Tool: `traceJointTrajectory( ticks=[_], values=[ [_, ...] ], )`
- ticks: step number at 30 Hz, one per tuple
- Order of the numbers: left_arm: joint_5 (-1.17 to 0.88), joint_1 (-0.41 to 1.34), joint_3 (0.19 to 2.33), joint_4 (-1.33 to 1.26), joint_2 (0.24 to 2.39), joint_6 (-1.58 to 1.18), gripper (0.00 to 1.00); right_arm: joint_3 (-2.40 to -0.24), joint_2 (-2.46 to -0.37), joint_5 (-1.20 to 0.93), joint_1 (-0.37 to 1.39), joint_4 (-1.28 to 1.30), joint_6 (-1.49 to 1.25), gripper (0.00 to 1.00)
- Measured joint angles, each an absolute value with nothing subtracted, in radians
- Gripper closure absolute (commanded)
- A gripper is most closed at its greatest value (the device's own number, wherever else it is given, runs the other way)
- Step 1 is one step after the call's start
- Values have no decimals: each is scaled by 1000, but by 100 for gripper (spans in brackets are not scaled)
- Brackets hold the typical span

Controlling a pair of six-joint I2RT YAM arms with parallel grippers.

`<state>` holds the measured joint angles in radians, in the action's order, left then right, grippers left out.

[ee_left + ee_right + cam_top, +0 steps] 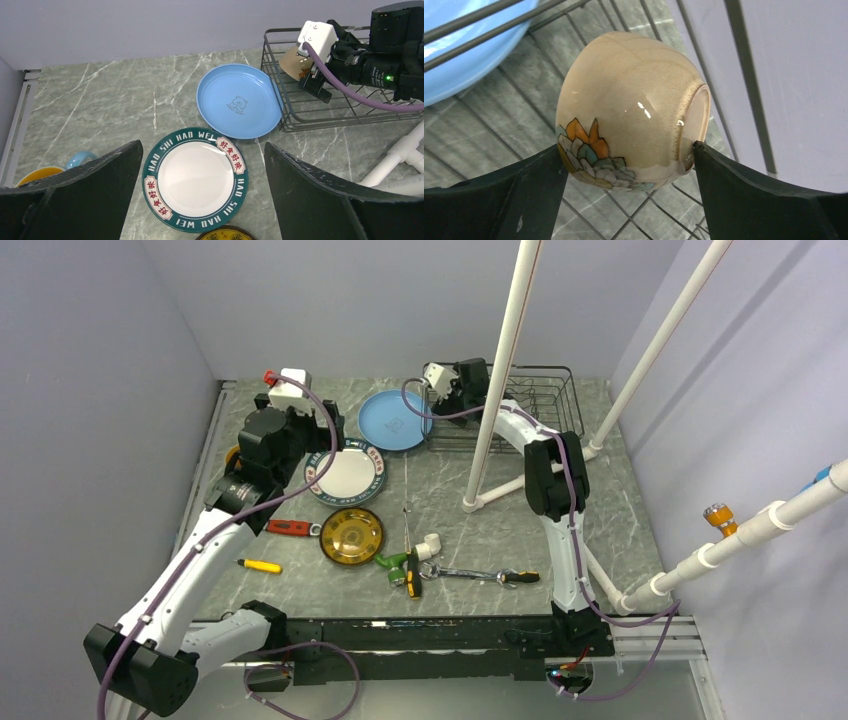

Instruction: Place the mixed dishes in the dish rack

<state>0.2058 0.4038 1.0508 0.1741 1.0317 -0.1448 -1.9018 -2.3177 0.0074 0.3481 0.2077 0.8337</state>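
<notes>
Between the fingers of our right pincer (pixel 628 150) sits the beige glazed ceramic bowl (pixel 629 90), tipped on its side. A coloured pattern is painted low on its wall, and its foot ring touches the right finger. It is inside the black wire dish rack (pixel 555 405), over the floor wires. Straight below our wide-open left pincer (pixel 202 150), the round white plate with a lettered dark-green rim (pixel 195 180) lies flat. Beyond that pincer the round light-blue plate (pixel 239 100) lies flat, its edge at the rack's side. On the pincer's near side lies the dark plate with a yellow centre (pixel 351 536).
</notes>
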Motion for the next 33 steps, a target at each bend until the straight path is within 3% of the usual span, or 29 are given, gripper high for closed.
traceJointTrajectory(
  ticks=[17, 25, 33],
  values=[
    [176, 373, 1051, 184, 1086, -155, 1, -1797, -2175, -131, 323, 212, 641, 0],
    [114, 357, 1065, 194, 1182, -175, 1, -1752, -2042, -160, 203, 202, 250, 0],
    [14, 328, 1136, 229, 1329, -226, 1, -1608, -1845, -53, 121, 311, -155, 0]
  ],
)
